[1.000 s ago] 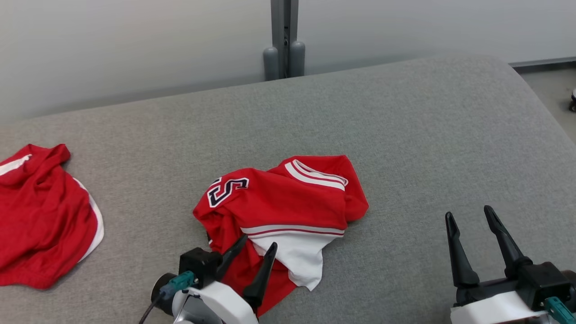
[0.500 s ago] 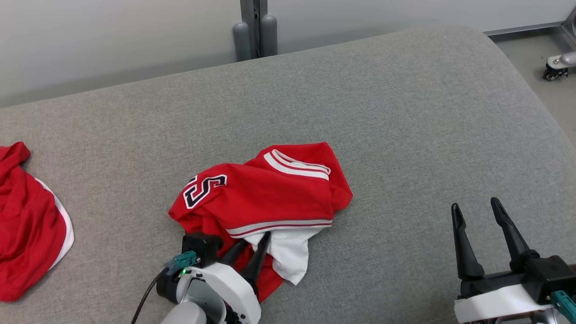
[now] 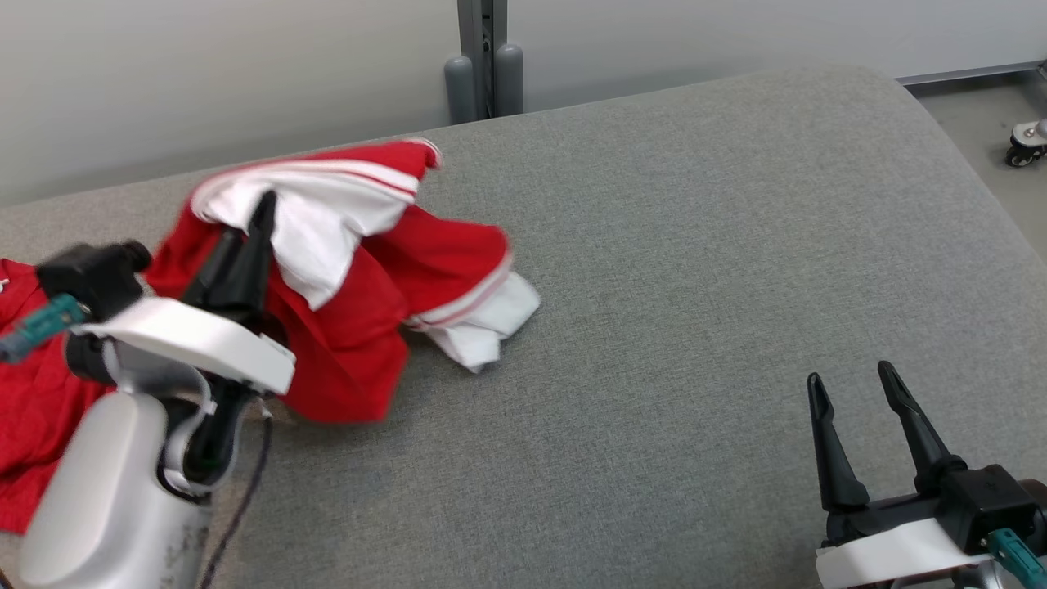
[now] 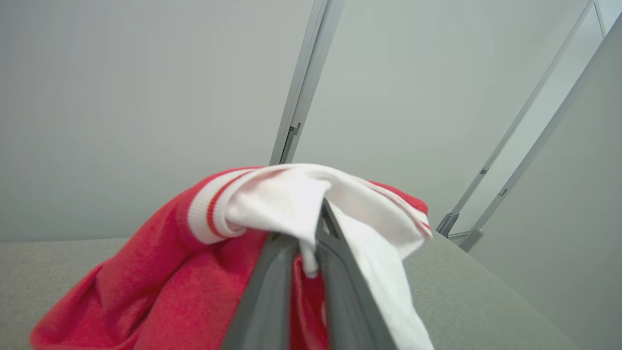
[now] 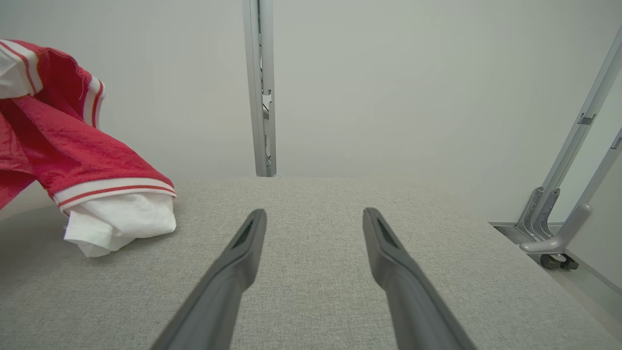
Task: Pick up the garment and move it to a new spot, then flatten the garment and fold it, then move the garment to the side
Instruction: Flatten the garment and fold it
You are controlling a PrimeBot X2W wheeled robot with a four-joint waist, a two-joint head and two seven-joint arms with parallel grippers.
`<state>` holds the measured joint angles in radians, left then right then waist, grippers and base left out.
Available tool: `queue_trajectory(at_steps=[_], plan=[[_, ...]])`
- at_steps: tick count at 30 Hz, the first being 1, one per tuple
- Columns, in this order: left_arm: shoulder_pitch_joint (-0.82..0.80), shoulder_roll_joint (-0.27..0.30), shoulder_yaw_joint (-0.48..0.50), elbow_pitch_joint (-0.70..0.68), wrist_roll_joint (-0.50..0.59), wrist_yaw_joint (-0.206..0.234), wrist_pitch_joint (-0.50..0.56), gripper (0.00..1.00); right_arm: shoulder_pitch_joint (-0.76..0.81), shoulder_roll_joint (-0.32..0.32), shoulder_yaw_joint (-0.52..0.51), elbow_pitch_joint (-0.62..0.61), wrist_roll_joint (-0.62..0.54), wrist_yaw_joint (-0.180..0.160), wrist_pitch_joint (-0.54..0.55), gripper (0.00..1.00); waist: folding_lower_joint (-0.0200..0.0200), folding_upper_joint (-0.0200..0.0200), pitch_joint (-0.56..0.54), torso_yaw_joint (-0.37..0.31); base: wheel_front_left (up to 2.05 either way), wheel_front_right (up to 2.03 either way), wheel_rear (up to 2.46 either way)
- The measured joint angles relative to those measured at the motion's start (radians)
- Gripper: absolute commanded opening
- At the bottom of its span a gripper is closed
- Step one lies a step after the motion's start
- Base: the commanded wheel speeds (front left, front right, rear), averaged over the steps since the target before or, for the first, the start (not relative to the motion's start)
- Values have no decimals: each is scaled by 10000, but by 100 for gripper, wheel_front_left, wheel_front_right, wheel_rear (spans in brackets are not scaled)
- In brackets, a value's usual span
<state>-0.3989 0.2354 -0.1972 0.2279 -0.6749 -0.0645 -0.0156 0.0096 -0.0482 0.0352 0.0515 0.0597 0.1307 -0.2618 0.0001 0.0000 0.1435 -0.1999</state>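
Red-and-white garment [image 3: 360,270]: item in transit. One second ago it lay crumpled near the middle of the grey padded surface [image 3: 695,245]. It is now raised and carried to the left and farther back, and its lower white end appears to drag on the padding.

Left gripper [image 3: 260,209]: jaws clamped together on the white fabric, which drapes over both fingers in the left wrist view. A second ago they stood apart above the garment's near edge.

Right gripper [image 3: 851,376]: jaws apart, holding nothing, at near right, unchanged.

Second red garment [image 3: 33,393]: far left, partly behind the left arm.

Assessment: pick-up achieved, relocation under way; flattening, folding and setting aside remain.
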Motion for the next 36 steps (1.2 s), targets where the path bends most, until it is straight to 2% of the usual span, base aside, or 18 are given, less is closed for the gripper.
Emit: queue_trajectory(at_steps=[5, 9, 13, 18, 20, 24, 25, 26, 27, 30, 34, 36], plan=[[-1111, 468, 245, -196, -399, -31, 993, 0, -108, -2, 153, 48, -35, 0, 0, 100, -1, 0, -26, -75, 0, 0, 0], [-1586, 489, -221, -127, -734, -244, 1927, 0, -201, -2, 290, 58, -44, 0, 0, 100, -1, 0, 30, -228, 0, 0, 0], [-1638, 278, -844, 23, -895, -416, 2451, 0, -218, -4, 412, 102, -40, 0, 0, 100, 0, 0, 142, -387, 0, 0, 0], [-1630, -474, -1837, 491, -1252, -575, 2602, 0, -460, -2, 495, 107, 59, 0, 0, 100, -1, 0, 458, -721, 0, 0, 0], [-1582, -1066, -2412, 955, -1452, -589, 2431, 0, -499, -6, 485, 111, 142, 0, 0, 100, -1, 0, 678, -938, 0, 0, 0], [-1468, -1576, -3363, 1632, -1649, -625, 2029, 0, -624, -4, 460, 94, 238, 0, 0, 100, 0, 0, 939, -1237, 0, 0, 0], [-1466, -1630, -3622, 1776, -1651, -637, 1843, 20, -626, -6, 456, 90, 284, 0, 0, 100, 0, 0, 997, -1309, 0, 0, 0], [-1468, -1693, -3824, 1944, -1651, -642, 1590, 46, -627, -4, 449, 96, 291, 0, 0, 100, -1, 0, 1047, -1378, 0, 0, 0], [-1472, -1760, -3992, 2163, -1647, -652, 1335, 99, -628, -4, 435, 98, 307, 0, 0, 100, -1, 0, 1090, -1439, 0, 0, 0], [-1557, -1816, -4508, 2780, -1319, -652, 723, 100, -633, -4, 458, 107, 385, 0, 0, 100, 0, 0, 1167, -1584, 0, 0, 0], [-1515, -1799, -5122, 3154, -878, -652, 493, 100, -617, -2, 378, 104, 483, 0, 0, 100, 0, 0, 1101, -1637, 0, 0, 0], [-1236, -1567, -5344, 3018, -631, -648, 433, 100, -569, -2, 334, 115, 485, 0, 0, 100, -1, 0, 1001, -1635, 0, 0, 0]])
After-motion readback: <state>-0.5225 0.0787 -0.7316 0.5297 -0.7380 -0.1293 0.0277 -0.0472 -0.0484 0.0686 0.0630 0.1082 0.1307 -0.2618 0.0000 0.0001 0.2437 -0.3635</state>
